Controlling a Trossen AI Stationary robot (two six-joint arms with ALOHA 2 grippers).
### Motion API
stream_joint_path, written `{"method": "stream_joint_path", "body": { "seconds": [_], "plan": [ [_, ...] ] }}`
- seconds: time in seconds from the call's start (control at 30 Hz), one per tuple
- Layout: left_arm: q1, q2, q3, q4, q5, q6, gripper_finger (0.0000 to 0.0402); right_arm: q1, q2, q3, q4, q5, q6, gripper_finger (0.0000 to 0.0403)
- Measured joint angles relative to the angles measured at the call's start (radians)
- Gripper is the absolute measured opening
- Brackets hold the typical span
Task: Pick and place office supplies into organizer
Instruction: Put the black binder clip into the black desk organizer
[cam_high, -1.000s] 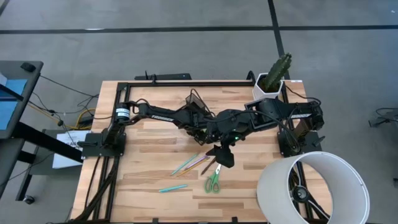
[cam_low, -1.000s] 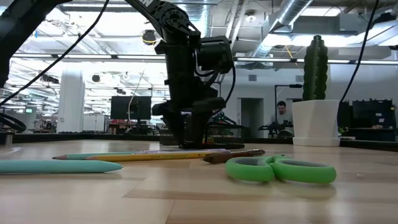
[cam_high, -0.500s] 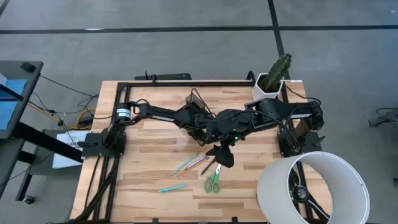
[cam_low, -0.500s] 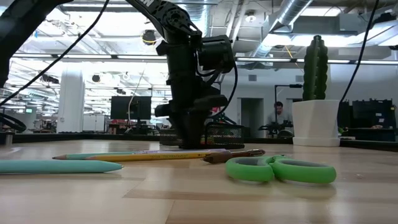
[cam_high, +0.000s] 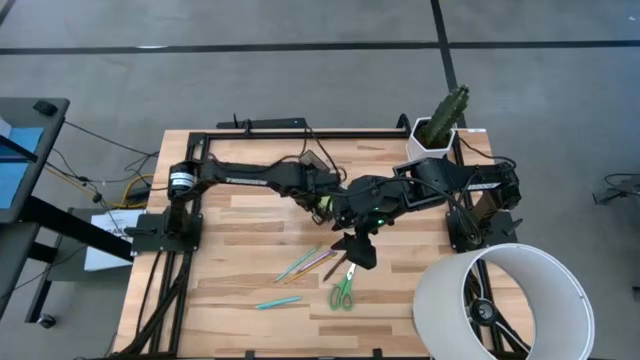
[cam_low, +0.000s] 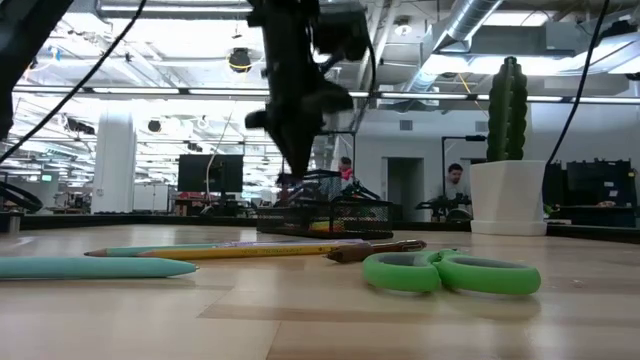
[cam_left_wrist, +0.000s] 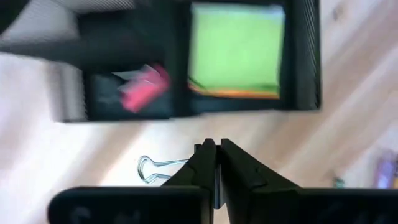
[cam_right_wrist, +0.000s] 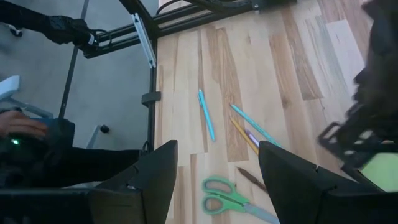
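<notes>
Square lime-green sticky note pad (cam_left_wrist: 236, 50) sits in black mesh organizer (cam_left_wrist: 305, 62).

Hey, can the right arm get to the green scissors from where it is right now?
Probably yes. The right gripper is open above bare table, and the green scissors lie flat just ahead with nothing over them.

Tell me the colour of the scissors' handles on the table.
Bright green. The scissors show it best in the low view, lying near the pencils.

wooden table (cam_high: 230, 270), scissors (cam_high: 342, 291), pens (cam_high: 305, 262), organizer (cam_low: 320, 215), plant pot (cam_high: 428, 148)
</notes>
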Motion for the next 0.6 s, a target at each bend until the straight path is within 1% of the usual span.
{"method": "stream_joint_path", "body": {
  "seconds": [0.1,0.17,0.27,0.37,0.47,0.6],
  "plan": [
    [0.035,-0.011,0.020,-0.006,-0.064,0.051,0.0004,0.000,0.000,0.000,0.002,0.000,0.000,0.0219],
    [0.070,-0.011,0.028,0.000,-0.082,0.102,0.0003,0.000,0.000,0.000,0.005,0.001,0.000,0.0219],
    [0.125,0.001,0.030,0.013,-0.059,0.145,0.0001,0.001,0.000,0.000,0.011,0.002,0.000,0.0219],
    [0.162,0.002,0.005,0.025,-0.031,0.185,0.0001,0.008,0.000,0.000,0.012,0.004,0.009,0.0219],
    [0.176,0.003,-0.007,0.040,-0.003,0.240,0.0001,0.008,0.000,0.000,0.012,0.004,0.016,0.0219],
    [0.173,0.001,-0.007,0.063,0.006,0.283,0.0001,0.007,0.000,0.000,0.013,0.005,0.016,0.0219]
  ]
}}
